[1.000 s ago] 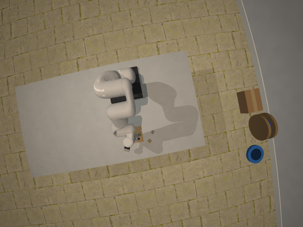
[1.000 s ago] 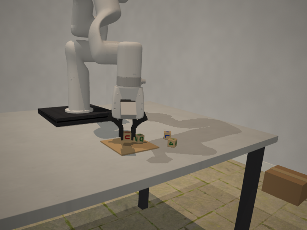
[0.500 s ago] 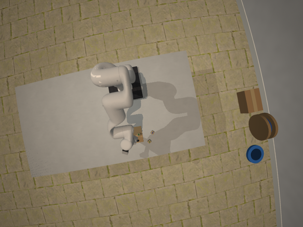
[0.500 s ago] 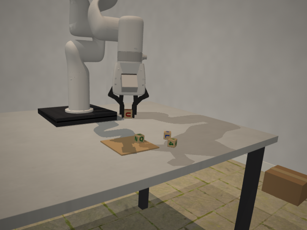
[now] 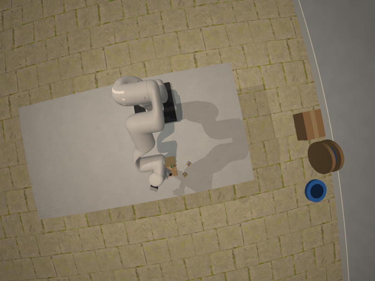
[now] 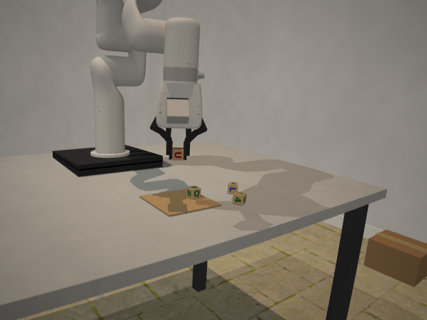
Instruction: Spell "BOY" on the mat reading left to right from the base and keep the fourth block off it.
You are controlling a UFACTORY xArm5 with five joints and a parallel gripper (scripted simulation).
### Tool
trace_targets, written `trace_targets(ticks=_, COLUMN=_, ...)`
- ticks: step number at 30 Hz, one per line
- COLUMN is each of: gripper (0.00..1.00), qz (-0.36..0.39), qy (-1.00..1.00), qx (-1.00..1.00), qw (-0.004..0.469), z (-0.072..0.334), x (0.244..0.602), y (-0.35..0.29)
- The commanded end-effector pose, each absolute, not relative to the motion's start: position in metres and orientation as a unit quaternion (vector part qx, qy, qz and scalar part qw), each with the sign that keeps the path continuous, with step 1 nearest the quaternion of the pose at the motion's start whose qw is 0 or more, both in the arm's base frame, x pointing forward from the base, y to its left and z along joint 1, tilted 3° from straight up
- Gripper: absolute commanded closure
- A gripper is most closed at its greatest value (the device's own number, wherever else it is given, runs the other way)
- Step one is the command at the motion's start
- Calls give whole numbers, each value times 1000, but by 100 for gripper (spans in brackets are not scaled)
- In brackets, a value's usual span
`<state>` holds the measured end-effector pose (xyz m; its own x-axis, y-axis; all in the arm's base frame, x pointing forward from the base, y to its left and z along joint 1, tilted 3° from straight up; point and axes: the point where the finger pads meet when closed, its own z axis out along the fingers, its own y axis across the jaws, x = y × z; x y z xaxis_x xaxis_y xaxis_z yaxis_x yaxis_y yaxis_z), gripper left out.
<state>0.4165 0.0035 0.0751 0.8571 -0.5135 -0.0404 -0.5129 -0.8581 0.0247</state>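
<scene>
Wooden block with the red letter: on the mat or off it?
Off: the wooden block with the red letter hangs between the black fingers, above the tan mat.

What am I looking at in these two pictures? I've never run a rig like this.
It is one white robot arm bolted to a black base plate on a grey table. One picture looks straight down from above; the other looks from the side, across the table. At the arm's tip is the end effector, two black fingers shut on a small wooden block with a red mark, held in the air above the table. Below lies a thin tan mat with one green-lettered block on it. Two more blocks sit on the bare table beside the mat.
</scene>
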Motion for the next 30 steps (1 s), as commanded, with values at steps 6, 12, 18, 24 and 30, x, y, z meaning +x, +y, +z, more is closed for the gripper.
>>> trace_targets(ticks=6, gripper=79, qz=-20, qy=-378, qx=926, qw=8, z=77, x=419, y=6)
trace_targets(ticks=12, gripper=79, qz=-19, qy=-436, qx=900, qw=10, z=77, x=419, y=7)
trace_targets(ticks=18, gripper=79, qz=-19, qy=-483, qx=875, qw=11, z=77, x=420, y=8)
trace_targets(ticks=24, gripper=79, qz=-18, qy=-542, qx=840, qw=12, z=77, x=420, y=9)
trace_targets(ticks=30, gripper=79, qz=-17, qy=-594, qx=804, qw=13, z=77, x=421, y=10)
